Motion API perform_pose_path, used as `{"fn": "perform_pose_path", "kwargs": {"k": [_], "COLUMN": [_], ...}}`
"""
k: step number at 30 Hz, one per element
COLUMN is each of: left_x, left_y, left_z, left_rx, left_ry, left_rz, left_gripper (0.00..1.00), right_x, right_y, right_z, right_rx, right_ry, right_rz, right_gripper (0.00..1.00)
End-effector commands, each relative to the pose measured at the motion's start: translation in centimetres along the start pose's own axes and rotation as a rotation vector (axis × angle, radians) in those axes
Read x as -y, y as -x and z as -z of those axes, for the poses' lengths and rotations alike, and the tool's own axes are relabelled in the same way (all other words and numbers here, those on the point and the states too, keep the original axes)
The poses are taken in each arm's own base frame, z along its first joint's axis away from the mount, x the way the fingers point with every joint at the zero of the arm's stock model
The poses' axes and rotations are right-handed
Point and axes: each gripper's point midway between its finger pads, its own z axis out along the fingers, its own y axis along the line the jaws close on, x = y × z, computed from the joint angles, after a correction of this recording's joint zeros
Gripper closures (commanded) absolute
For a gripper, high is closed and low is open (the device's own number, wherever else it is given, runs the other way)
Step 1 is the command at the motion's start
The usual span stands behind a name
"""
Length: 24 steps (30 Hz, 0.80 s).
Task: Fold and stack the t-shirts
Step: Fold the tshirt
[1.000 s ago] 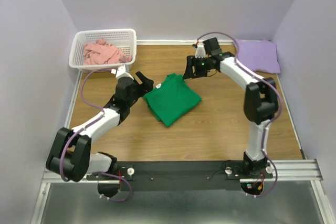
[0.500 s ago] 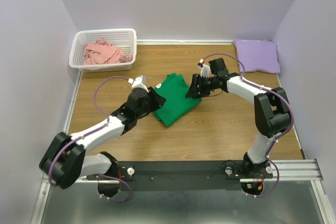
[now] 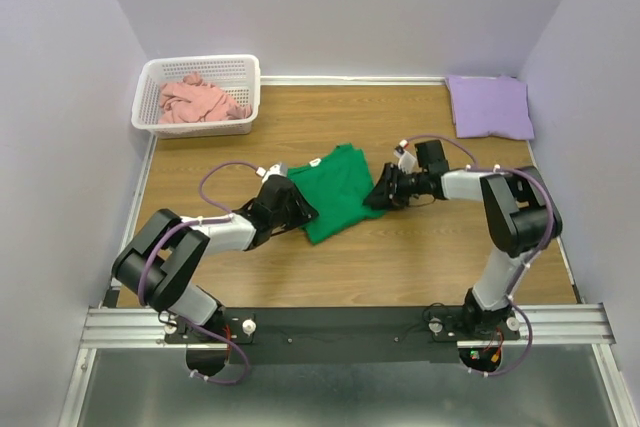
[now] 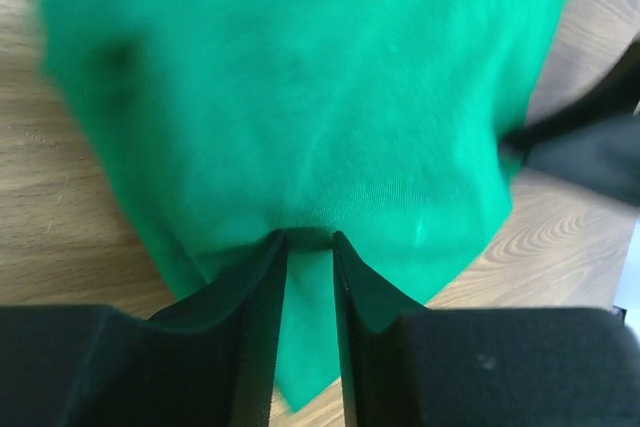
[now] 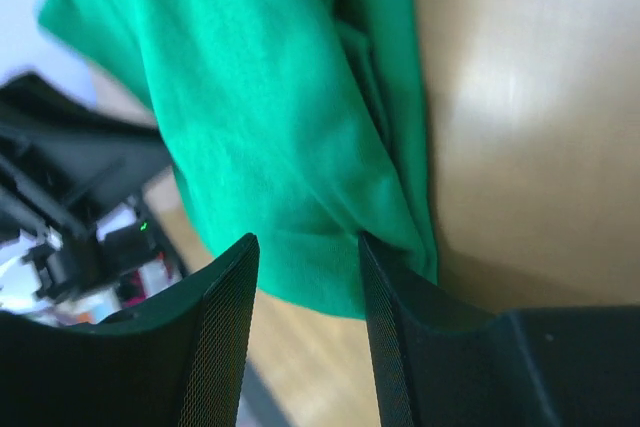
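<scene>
The bright green t-shirt lies folded on the middle of the wooden table. My left gripper sits low at its near-left edge, jaws partly open over a fold of green cloth. At the shirt's right edge is my right gripper, open. Its fingers straddle the green hem with a wide gap. A lavender t-shirt lies folded flat at the back right. A salmon pink t-shirt is crumpled in the basket.
The white lattice basket stands at the back left corner. Purple walls close in the table on three sides. Bare wood shows in front of the green shirt and between it and the lavender one.
Both arms came down and inward to the green shirt. The left jaws narrowed at its left edge, the right jaws narrowed at its right edge. The shirt shifted slightly.
</scene>
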Motion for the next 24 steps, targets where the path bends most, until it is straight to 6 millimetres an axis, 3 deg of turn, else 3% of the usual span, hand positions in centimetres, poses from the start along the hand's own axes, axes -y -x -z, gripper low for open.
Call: {"fn": "perform_pose_path", "kwargs": {"k": [1,2,4,8,12,14,17,21,24], "left_x": [-3.7,-3.6,-1.8,3.4,6.9,7.5,8.5,6.7,4.8], "left_y": [-1.1,-0.9,0.6,4.4,7.0,7.6,8.5,7.9,8.2], "left_z": [0.1,0.1,0.2,1.4,2.4,2.1,0.8,-2.6,-4.8], "left_rx": [-0.039,-0.039,-0.012,0.081,0.145,0.153,0.154,0.090,0.064], "left_ry": [0.120,0.119,0.084,-0.033,-0.100,-0.105,-0.106,-0.051,-0.009], "left_rz": [-0.024,-0.055,-0.089,-0.174,-0.213,-0.239,-0.265,-0.265,-0.258], "left_gripper": [0.64,0.60,0.57,0.48,0.48,0.52,0.60,0.73,0.77], "right_x": [1.5,1.6,0.0,-5.8,-8.3,-10.1,-10.0,-8.4,-5.2], "right_y": [-5.9,-6.9,-6.4,-1.6,1.6,3.5,5.4,6.5,7.1], "right_z": [1.9,2.4,3.3,5.1,5.1,5.2,3.8,1.5,-0.1], "right_rx": [-0.056,-0.061,-0.035,0.064,0.089,0.099,0.095,0.050,0.043], "right_ry": [-0.087,-0.089,-0.049,0.077,0.132,0.183,0.195,0.199,0.152], "right_rz": [-0.168,-0.176,-0.133,0.042,0.113,0.160,0.163,0.145,0.108], "right_gripper": [0.47,0.46,0.44,0.42,0.42,0.42,0.42,0.43,0.46]}}
